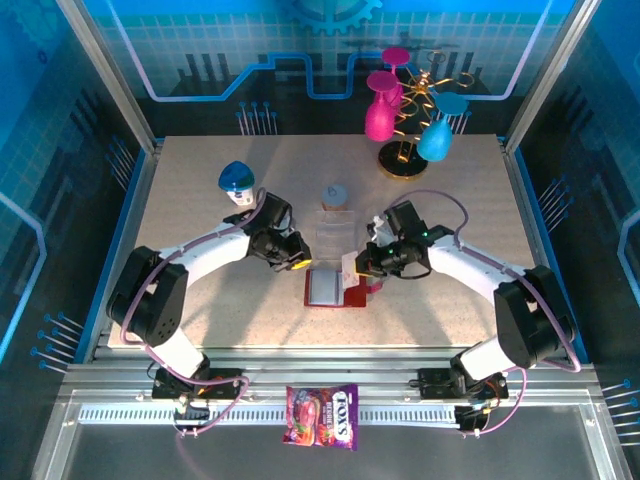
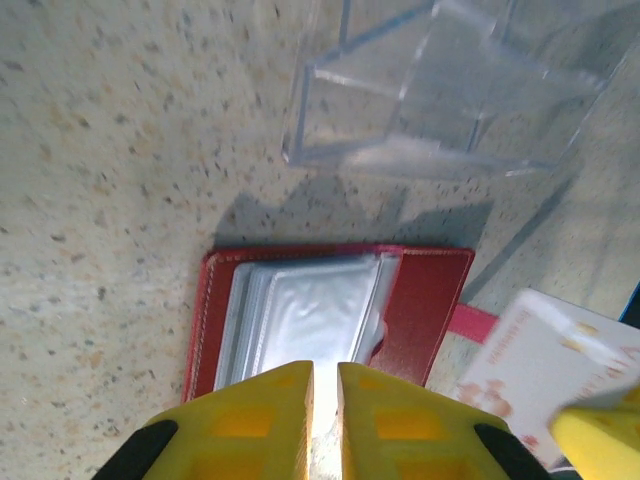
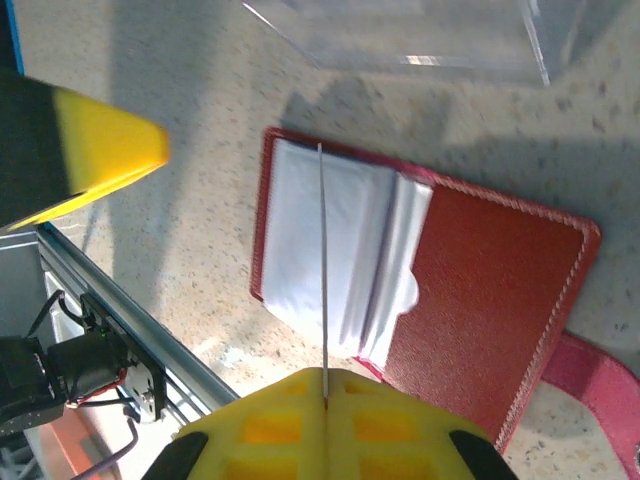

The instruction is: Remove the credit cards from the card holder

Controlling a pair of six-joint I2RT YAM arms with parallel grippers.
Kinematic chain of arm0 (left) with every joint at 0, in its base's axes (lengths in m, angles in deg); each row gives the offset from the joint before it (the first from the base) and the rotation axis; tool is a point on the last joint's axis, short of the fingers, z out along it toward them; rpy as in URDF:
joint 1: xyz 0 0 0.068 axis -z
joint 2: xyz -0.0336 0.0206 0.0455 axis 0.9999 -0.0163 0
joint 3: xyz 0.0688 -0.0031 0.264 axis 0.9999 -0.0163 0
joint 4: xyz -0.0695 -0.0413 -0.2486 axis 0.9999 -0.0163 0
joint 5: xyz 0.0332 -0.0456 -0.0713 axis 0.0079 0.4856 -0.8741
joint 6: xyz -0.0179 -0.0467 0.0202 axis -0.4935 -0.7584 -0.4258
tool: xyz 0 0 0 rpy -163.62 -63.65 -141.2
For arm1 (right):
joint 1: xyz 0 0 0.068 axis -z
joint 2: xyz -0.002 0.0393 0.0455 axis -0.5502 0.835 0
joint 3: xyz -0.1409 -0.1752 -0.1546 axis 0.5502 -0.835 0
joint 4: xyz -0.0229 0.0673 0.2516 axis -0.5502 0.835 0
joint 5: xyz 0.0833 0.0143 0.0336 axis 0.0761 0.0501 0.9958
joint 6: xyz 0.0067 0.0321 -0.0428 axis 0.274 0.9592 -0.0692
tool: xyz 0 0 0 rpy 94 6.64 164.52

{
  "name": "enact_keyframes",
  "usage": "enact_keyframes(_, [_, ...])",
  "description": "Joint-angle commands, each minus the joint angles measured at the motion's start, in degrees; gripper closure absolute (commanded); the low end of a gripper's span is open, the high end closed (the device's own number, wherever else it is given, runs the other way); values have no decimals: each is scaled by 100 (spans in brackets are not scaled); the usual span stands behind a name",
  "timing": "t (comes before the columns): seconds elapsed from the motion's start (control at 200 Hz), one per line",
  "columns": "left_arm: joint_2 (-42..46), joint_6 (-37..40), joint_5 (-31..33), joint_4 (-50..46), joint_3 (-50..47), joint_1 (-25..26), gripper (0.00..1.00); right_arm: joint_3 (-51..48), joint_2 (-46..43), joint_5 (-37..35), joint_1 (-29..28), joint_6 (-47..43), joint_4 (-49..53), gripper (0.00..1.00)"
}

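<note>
The red card holder [image 1: 352, 298] lies open on the table between both arms, its grey see-through pockets [image 2: 300, 310] facing up. My right gripper [image 1: 356, 266] is shut on one white credit card [image 1: 349, 263] with reddish print, held just above the holder's right half. In the right wrist view that card [image 3: 323, 260] runs edge-on from the gripper [image 3: 325, 378] over the pockets [image 3: 330, 250]. It also shows in the left wrist view as a credit card [image 2: 535, 360] at the right. My left gripper [image 2: 325, 372] hovers by the holder's back left corner, jaws almost together, nothing between them.
A clear ridged plastic box [image 1: 336, 232] stands just behind the holder. Further back are a small grey-blue object [image 1: 335, 193], a blue-capped object [image 1: 237, 180] and a stand with pink and blue glasses [image 1: 405, 110]. A candy packet [image 1: 322, 415] lies on the near rail.
</note>
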Motion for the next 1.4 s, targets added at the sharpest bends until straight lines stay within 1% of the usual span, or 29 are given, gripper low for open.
enact_keyframes(0.0, [218, 149, 117, 321, -243, -153, 85, 587, 64, -201, -57, -1262, 825, 100])
enact_keyframes(0.145, [313, 212, 166, 682, -510, -268, 85, 1099, 240, -610, -92, -2466, 1138, 100])
enact_keyframes(0.265, [497, 262, 456, 920, -684, -269, 85, 1613, 484, -873, -159, -3586, 1530, 100])
enact_keyframes(0.365, [742, 127, 903, 1190, -897, -274, 85, 1844, 619, -838, -215, -4509, 1608, 100])
enact_keyframes(0.44, [819, 53, 1011, 1368, -947, -279, 85, 1963, 692, -711, -239, -5055, 1549, 100])
enact_keyframes(0.505, [795, -21, 1089, 1362, -880, -279, 85, 2168, 815, -555, -279, -5608, 1701, 100])
enact_keyframes(0.7, [889, -482, 1394, 1473, -976, -319, 85, 2973, 1431, -973, -526, -6853, 2377, 100])
enact_keyframes(0.89, [989, -695, 1444, 1535, -1071, -414, 85, 3989, 2126, -1336, -621, -7478, 3163, 100])
enact_keyframes(1.101, [1074, -756, 1531, 1501, -1077, -454, 85, 4942, 2834, -1704, -637, -7868, 3847, 100])
enact_keyframes(1.396, [881, -848, 1357, 1717, -958, -568, 85, 5647, 3479, -2314, -653, -8073, 4397, 100])
